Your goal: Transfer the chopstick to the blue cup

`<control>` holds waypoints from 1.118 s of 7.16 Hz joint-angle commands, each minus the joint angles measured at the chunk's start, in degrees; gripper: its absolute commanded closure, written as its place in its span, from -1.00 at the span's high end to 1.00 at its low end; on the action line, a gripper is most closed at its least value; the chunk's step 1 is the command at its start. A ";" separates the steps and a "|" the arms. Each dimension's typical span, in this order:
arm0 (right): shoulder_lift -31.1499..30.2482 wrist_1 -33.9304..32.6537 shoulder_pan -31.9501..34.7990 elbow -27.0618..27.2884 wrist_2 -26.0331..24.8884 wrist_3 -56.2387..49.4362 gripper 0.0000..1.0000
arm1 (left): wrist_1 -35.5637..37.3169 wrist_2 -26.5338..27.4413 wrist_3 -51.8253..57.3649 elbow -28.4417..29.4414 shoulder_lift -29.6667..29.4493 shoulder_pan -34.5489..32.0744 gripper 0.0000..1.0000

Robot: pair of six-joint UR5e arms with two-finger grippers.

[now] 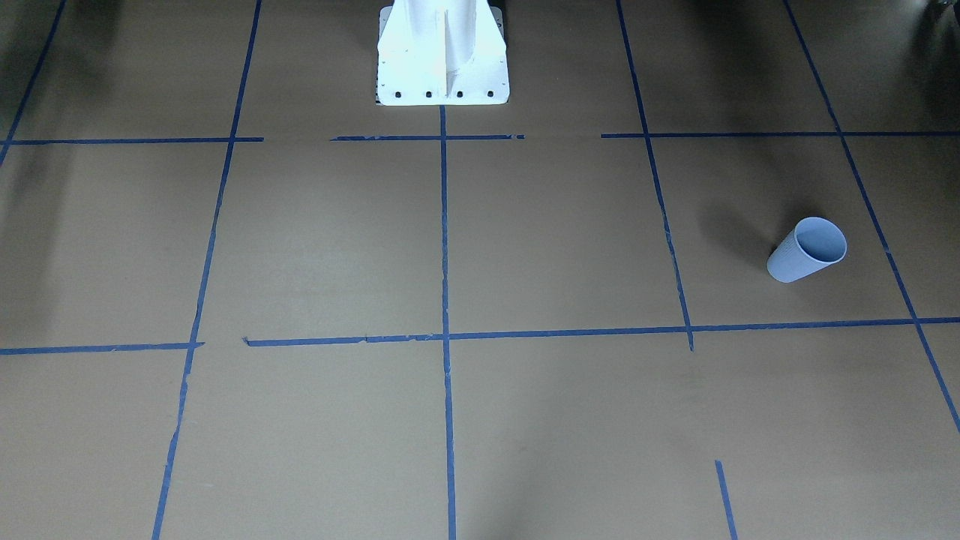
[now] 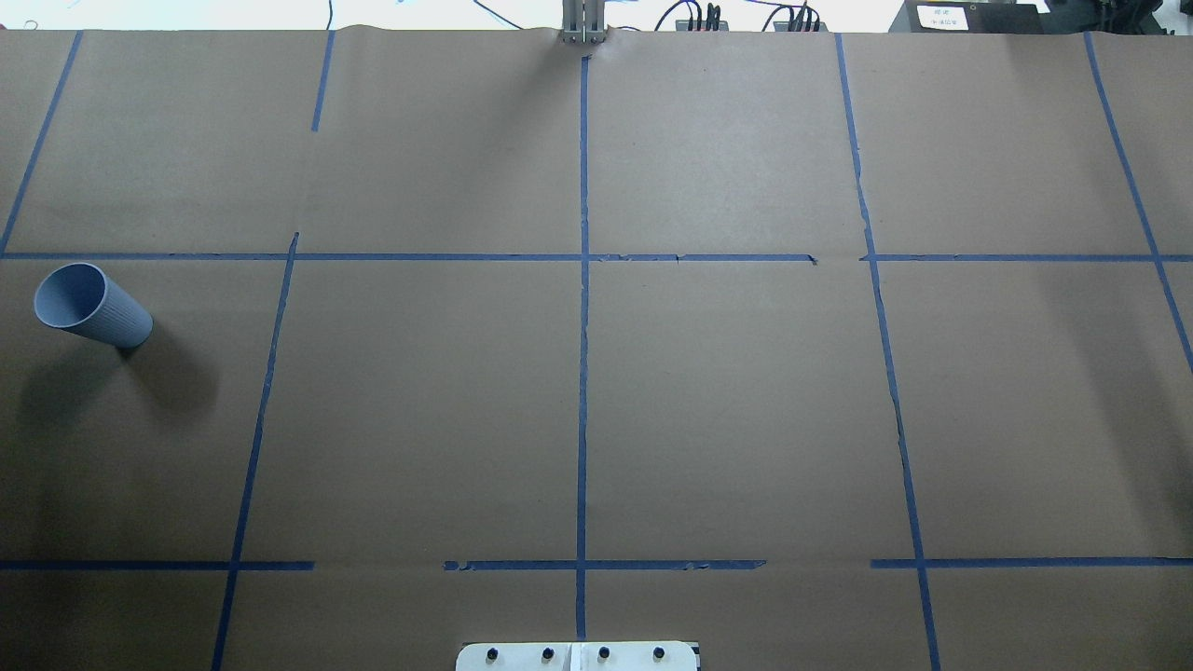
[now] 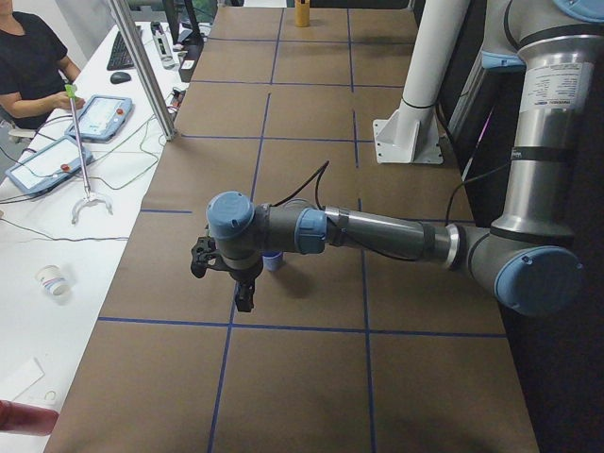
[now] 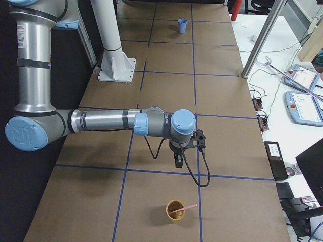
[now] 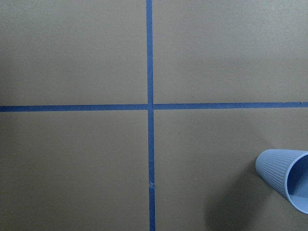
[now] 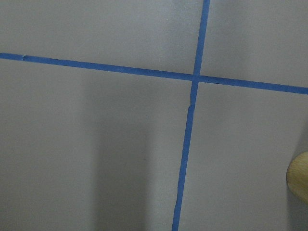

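Note:
The blue cup (image 1: 806, 250) stands upright on the brown table, on my left side (image 2: 91, 306). It also shows at the lower right edge of the left wrist view (image 5: 288, 182). The pale pink chopstick (image 4: 186, 207) leans in a tan cup (image 4: 175, 210) near the table's right end. That cup's lower side shows at the right wrist view's edge (image 6: 299, 180). My left gripper (image 3: 243, 298) hangs above the table next to the blue cup (image 3: 273, 261). My right gripper (image 4: 177, 162) hangs above the table, short of the tan cup. I cannot tell whether either gripper is open or shut.
The white robot pedestal (image 1: 442, 60) stands at the table's middle back edge. Blue tape lines cross the brown paper. A metal post (image 4: 257, 43) and a side bench with tablets (image 4: 303, 101) border the far table edge. A person (image 3: 28, 66) sits there.

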 commanded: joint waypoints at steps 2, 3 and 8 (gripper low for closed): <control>0.58 0.04 -1.57 -0.29 -0.27 0.13 1.00 | 1.66 0.21 2.15 -4.01 1.07 0.21 1.00; 0.58 0.04 -1.65 -0.21 -0.27 0.13 1.00 | 1.58 0.22 1.72 -4.28 1.33 0.29 1.00; 1.11 -0.05 -1.74 -0.82 -0.18 0.30 1.00 | -0.26 -0.48 1.97 -4.19 1.94 0.64 1.00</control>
